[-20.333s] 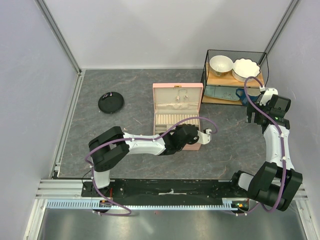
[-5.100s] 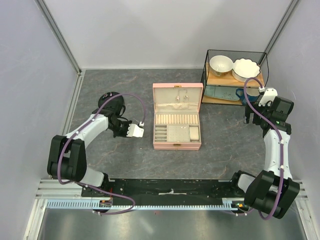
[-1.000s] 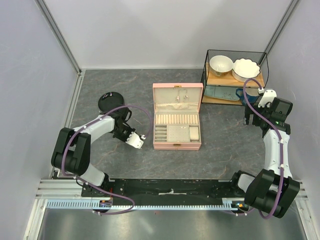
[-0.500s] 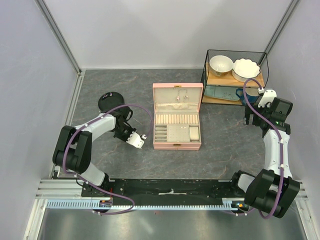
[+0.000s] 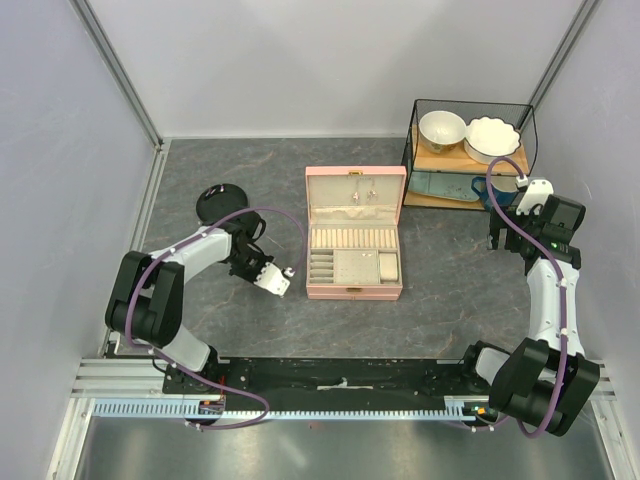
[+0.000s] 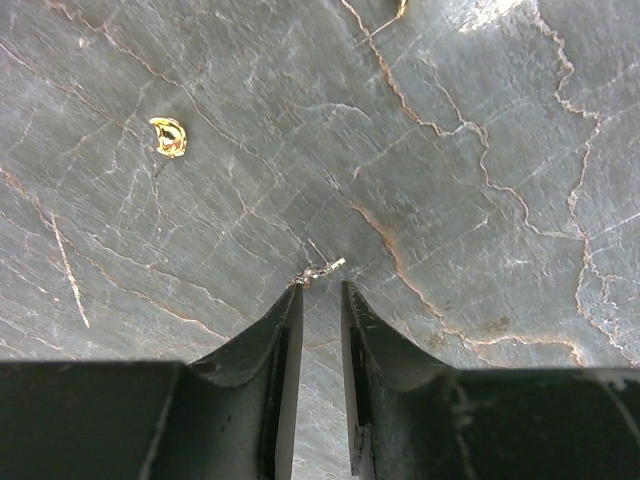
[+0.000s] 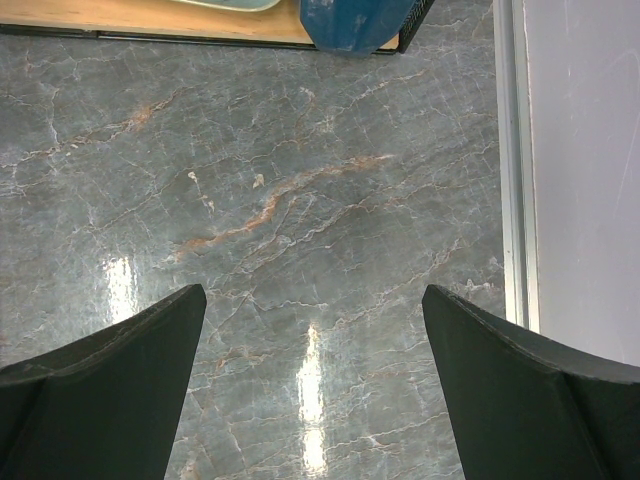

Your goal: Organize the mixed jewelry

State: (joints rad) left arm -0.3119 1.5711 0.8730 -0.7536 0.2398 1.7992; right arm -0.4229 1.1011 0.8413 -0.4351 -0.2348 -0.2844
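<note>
I've got the left gripper point(image 5: 285, 274) low over the bench point(image 5: 450, 300), just left of the open pink box point(image 5: 355, 245), by its near-left corner. In the wrist view its jaws stand at a slim gap with nothing between them. A pale metallic piece point(image 6: 320, 270) of the mixed jewelry lies on the stone right at the fingertips point(image 6: 288, 305), and seems to touch one of them. A gold piece point(image 6: 168, 135) lies well apart from it on the bare bench, and another gold scrap point(image 6: 398, 8) shows at the frame's edge. The right gripper point(image 7: 312, 300) hovers at the right side, near the wire rack point(image 5: 470, 150), with its jaws spread wide and holding nothing.
</note>
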